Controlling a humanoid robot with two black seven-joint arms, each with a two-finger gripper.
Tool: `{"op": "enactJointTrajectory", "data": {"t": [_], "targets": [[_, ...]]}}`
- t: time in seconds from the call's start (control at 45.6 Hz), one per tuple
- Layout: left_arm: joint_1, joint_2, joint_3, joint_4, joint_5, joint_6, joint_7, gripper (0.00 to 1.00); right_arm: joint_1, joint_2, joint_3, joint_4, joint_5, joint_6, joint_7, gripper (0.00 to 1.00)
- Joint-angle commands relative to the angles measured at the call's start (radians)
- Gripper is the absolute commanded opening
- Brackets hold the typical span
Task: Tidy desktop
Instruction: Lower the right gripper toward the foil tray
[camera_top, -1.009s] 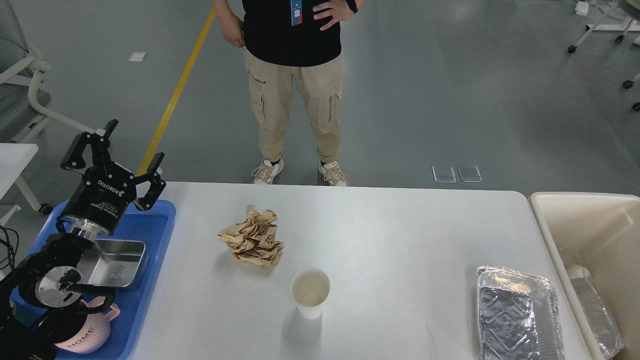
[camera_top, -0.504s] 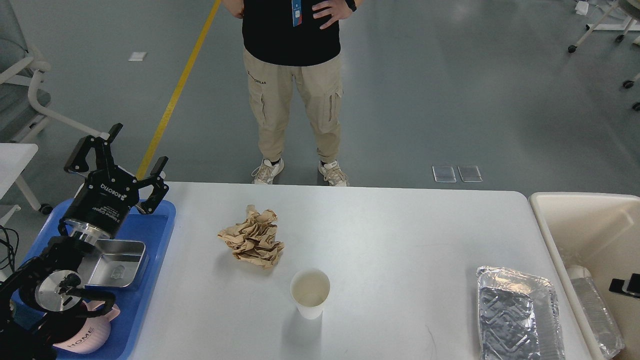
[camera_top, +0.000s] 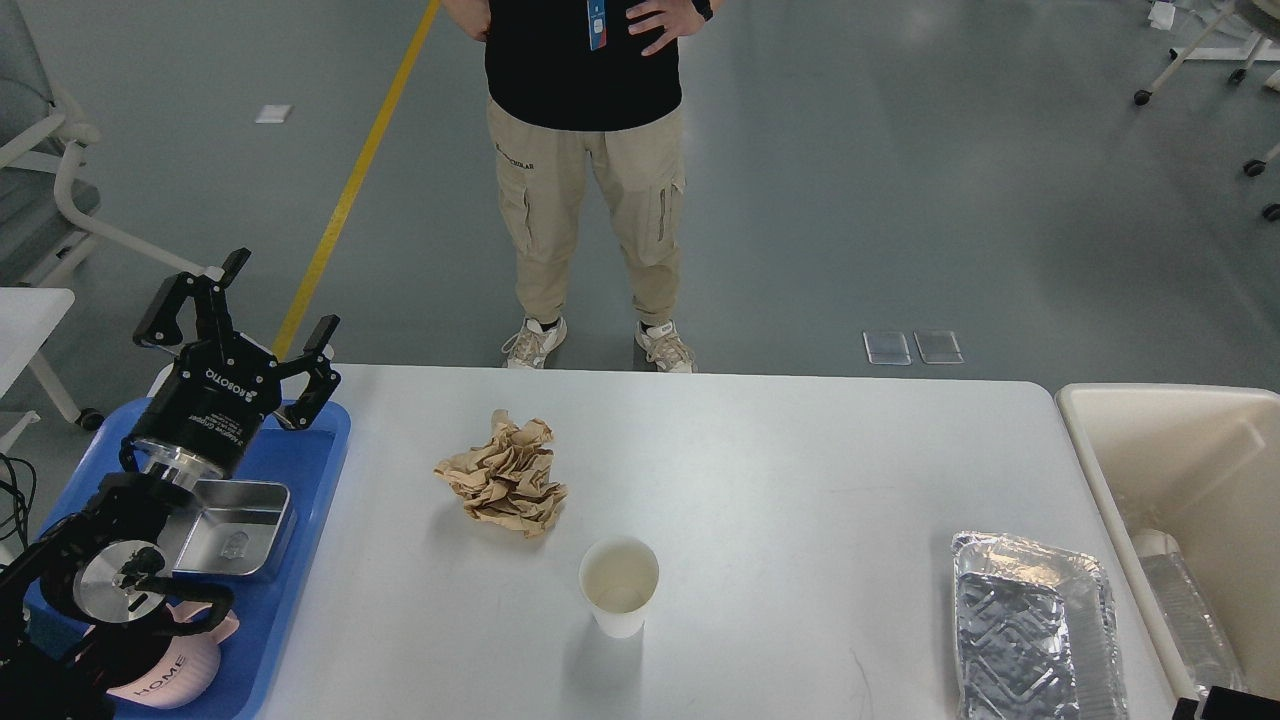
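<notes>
The desktop (camera_top: 800, 450), a white tabletop with rounded corners, fills the middle of my view and carries three loose things. A crumpled brown paper (camera_top: 505, 475) lies left of centre. A white paper cup (camera_top: 619, 584) stands upright just nearer to me and to its right, apart from the paper. A foil tray (camera_top: 1035, 625) sits at the near right corner, close to the edge. Beyond that edge is a beige bin (camera_top: 1180, 440) with a clear plastic bottle (camera_top: 1185, 610) lying in it. On the far left a blue tray (camera_top: 300, 520) holds a steel container (camera_top: 235, 512) and a pink mug (camera_top: 170, 670) marked HOME. My left gripper (camera_top: 255, 310) hangs above the far end of the blue tray, its fingers (camera_top: 318, 335) spread wide and grasping nothing. At the near right corner of the view I see only a dark sliver of my right gripper (camera_top: 1225, 702); I cannot tell how its fingers stand. A person (camera_top: 585, 150) stands at the far side of the tabletop.
</notes>
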Motion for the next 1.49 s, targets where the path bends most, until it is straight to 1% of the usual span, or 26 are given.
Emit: {"op": "enactJointTrajectory", "data": {"t": [0.0, 0.153, 0.307, 0.46, 0.614, 1.009, 1.118, 1.359, 1.469], "targets": [[-0.004, 0.006, 0.014, 0.000, 0.001, 0.000, 0.000, 0.97, -0.029, 0.035, -0.002, 0.005, 0.059, -0.038, 0.000, 1.00], [-0.005, 0.007, 0.020, 0.000, 0.004, 0.002, 0.000, 0.97, -0.064, 0.081, -0.002, 0.042, 0.234, -0.090, 0.002, 1.00], [-0.008, 0.010, 0.020, 0.002, 0.007, 0.002, 0.000, 0.97, -0.081, 0.130, -0.002, 0.048, 0.403, -0.107, 0.000, 1.00], [-0.011, 0.036, 0.020, 0.003, 0.007, 0.003, 0.000, 0.97, -0.123, 0.165, 0.000, 0.048, 0.496, -0.112, 0.000, 1.00], [-0.016, 0.038, 0.020, 0.003, 0.007, 0.011, 0.002, 0.97, -0.124, 0.219, -0.003, 0.048, 0.584, -0.136, 0.000, 1.00], [-0.021, 0.045, 0.022, 0.003, 0.008, 0.014, 0.003, 0.97, -0.123, 0.403, 0.055, 0.035, 0.655, -0.240, 0.000, 1.00], [-0.021, 0.064, 0.022, 0.000, 0.008, 0.012, 0.003, 0.97, -0.123, 0.414, 0.087, 0.029, 0.674, -0.271, 0.000, 1.00], [-0.021, 0.073, 0.020, 0.000, 0.008, 0.011, 0.003, 0.97, -0.124, 0.403, 0.096, 0.008, 0.681, -0.276, 0.000, 0.99], [-0.021, 0.075, 0.022, 0.000, 0.008, 0.011, 0.003, 0.97, -0.124, 0.401, 0.096, 0.006, 0.723, -0.277, 0.000, 0.99]]}}
